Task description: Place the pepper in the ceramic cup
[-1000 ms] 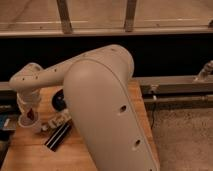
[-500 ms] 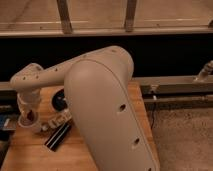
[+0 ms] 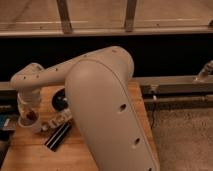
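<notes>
Wooden butcher-block table (image 3: 30, 155) filled the lower left of the camera view, with a dark band of wall or window behind it and pale metal uprights crossing the top of the scene. To the right of the table lay a speckled grey floor.

Most of the table was covered by the robot's big off-white arm (image 3: 107, 110), which rose from the lower right, bent at a bulky elbow and reached back across toward the table's left edge. At the end of that reach the gripper (image 3: 29, 119) hung low over the left part of the table, pointed down, right at the ceramic cup (image 3: 34, 125) (only a pale rounded bit of it showed below the wrist, so cup and gripper were hard to separate). Something dark reddish showed at the gripper's tip, at the cup's mouth; it may have been the pepper (image 3: 31, 116), but whether it was held, or already inside the cup, could not be told. Whether the fingers were apart or together could not be told either.

Just right of the cup lay the small clear bottle (image 3: 59, 119) with a white cap, on its side. Below the bottle, the flat black bar (image 3: 58, 136) lay diagonally on the wood. Behind the bottle, partly hidden by the arm, sat the round black bowl (image 3: 60, 99).
</notes>
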